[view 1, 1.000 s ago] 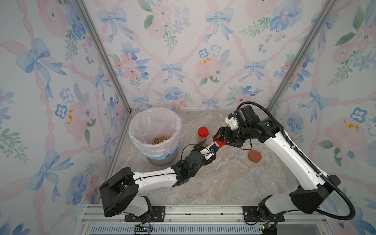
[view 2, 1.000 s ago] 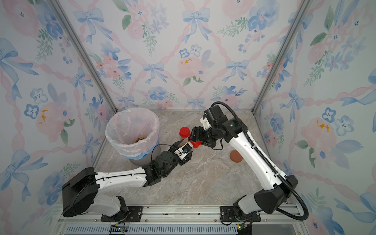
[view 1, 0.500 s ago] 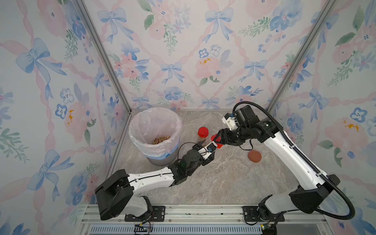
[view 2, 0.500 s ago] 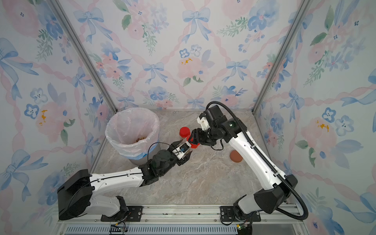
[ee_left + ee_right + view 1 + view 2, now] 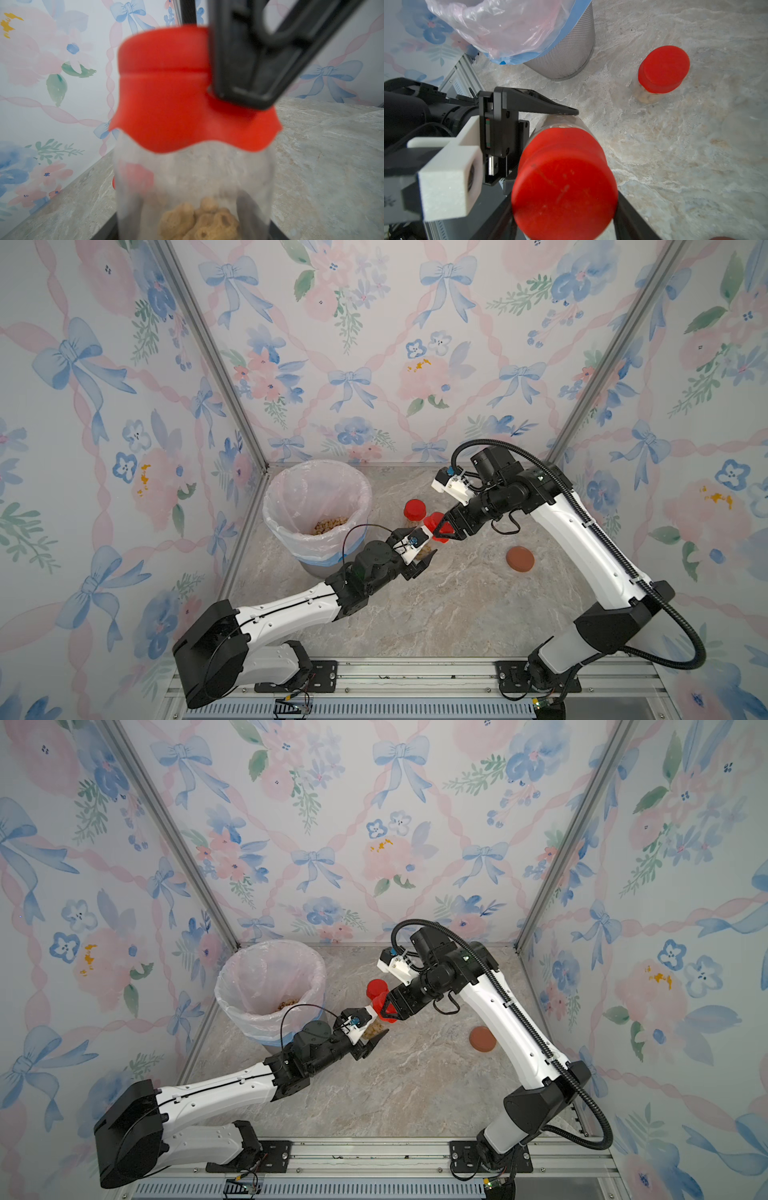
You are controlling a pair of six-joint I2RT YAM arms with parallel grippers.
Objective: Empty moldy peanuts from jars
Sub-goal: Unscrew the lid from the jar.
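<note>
Right wrist view. A: What do we see gripped?
B: We see the right end effector (image 5: 564,209) closed tight on the red lid (image 5: 564,182) of the held jar (image 5: 562,122), one finger at each side of the lid.
A: And the left end effector (image 5: 424,558)?
B: In both top views we find it clamped about that jar's clear body, tilted over the bench (image 5: 457,605) just beside the bin (image 5: 274,506). The left wrist view shows moldy peanuts (image 5: 199,220) inside the jar, lid on.
A: What else do we label?
B: A second jar (image 5: 414,512), red-lidded, stands on the bench near the bin. A brown lid (image 5: 519,559) lies well apart. A peanut heap (image 5: 330,526) lies in the bin.
</note>
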